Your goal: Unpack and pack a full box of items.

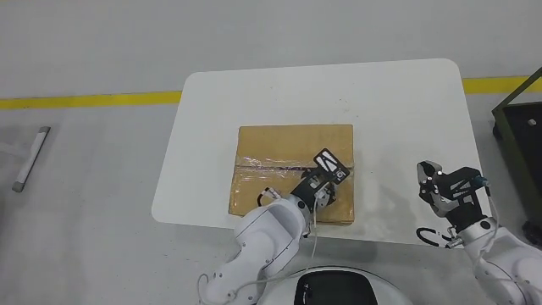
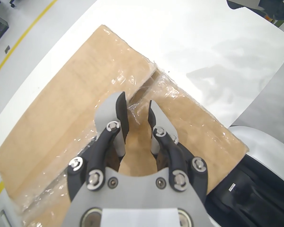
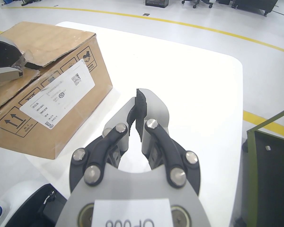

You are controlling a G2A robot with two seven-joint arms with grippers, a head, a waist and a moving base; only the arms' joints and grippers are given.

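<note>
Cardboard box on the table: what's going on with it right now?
The left gripper is down at the top of the cardboard box, fingers slightly apart astride the taped centre seam. The clear tape there is crumpled and the seam gapes at the box's edge, but the flaps lie closed, so nothing is unpacked. The right gripper is shut and empty above the white table beside the box.

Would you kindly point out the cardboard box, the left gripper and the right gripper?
cardboard box (image 1: 279, 148): top view, bare far half of its top.
left gripper (image 2: 137, 100): left wrist view, midway between its fingertips.
right gripper (image 3: 136, 95): right wrist view, midway between its fingertips.
</note>
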